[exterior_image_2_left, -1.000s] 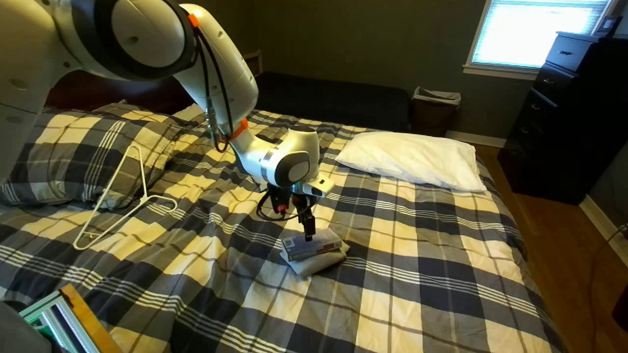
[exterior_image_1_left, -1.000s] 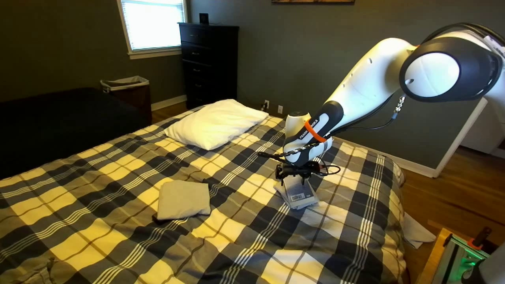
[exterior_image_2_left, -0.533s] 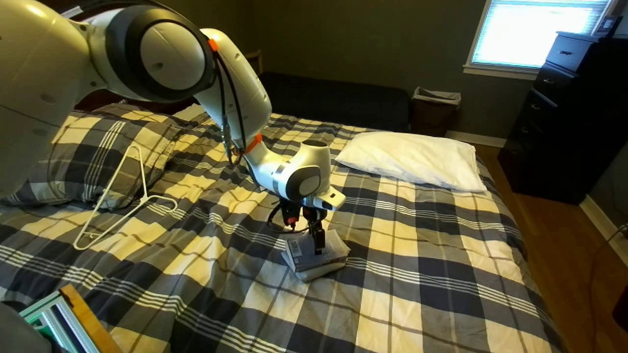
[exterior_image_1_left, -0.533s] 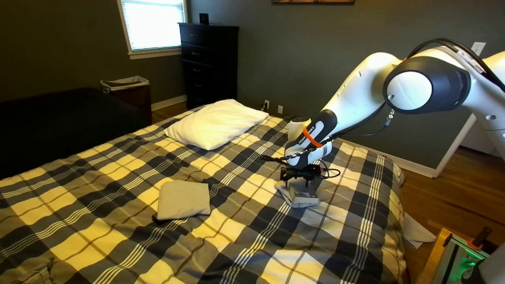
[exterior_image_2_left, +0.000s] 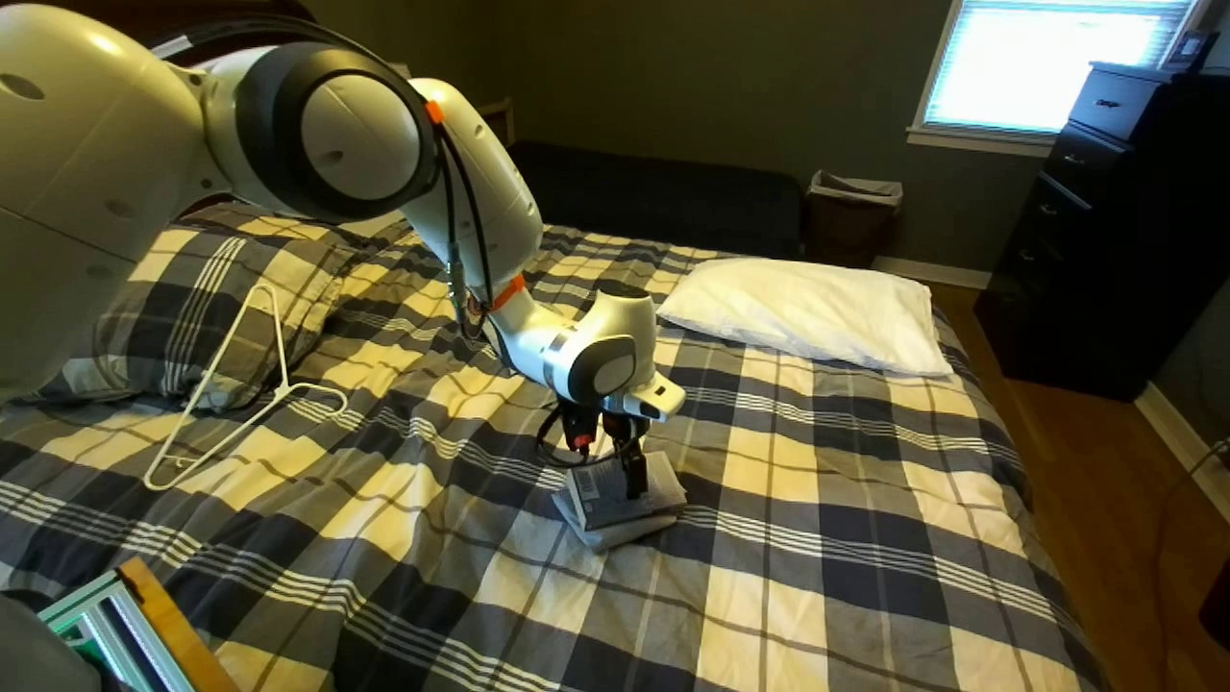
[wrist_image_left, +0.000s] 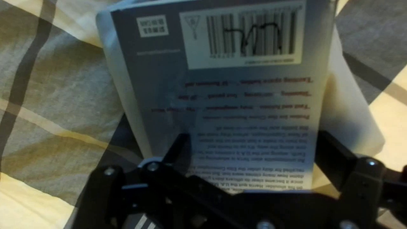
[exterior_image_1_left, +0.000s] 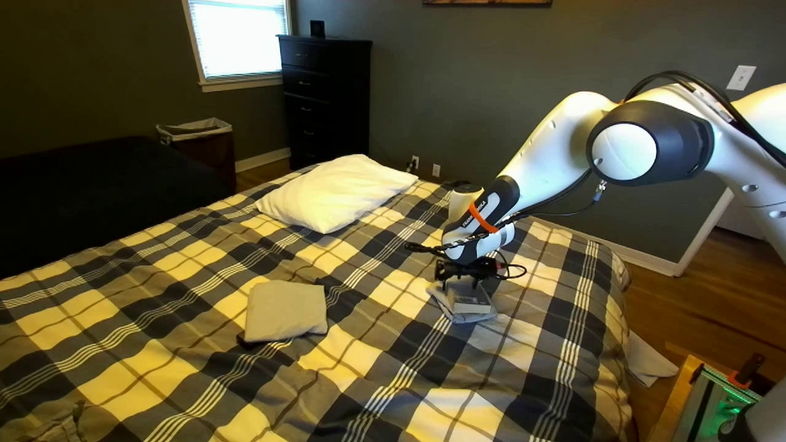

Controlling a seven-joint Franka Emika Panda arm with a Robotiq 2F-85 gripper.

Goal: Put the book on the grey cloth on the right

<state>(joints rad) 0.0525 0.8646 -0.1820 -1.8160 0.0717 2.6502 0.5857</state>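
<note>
My work surface is a plaid bed point(exterior_image_1_left: 368, 380).

It is checked in dark blue, grey and pale yellow, crossed by white stripes and creased in many places. In both exterior views I see a grey cloth point(exterior_image_2_left: 615, 536) lying folded on it, and a white pillow point(exterior_image_2_left: 807, 317) well apart from that. In an exterior view I also have a second folded cloth point(exterior_image_1_left: 286, 311), squarish, flat on the bed. Elsewhere on it I find a checked pillow point(exterior_image_2_left: 192, 298) and a white hanger point(exterior_image_2_left: 282, 391), whose upper part overlaps the pillow from my angle; whether they touch, I cannot tell.
</note>
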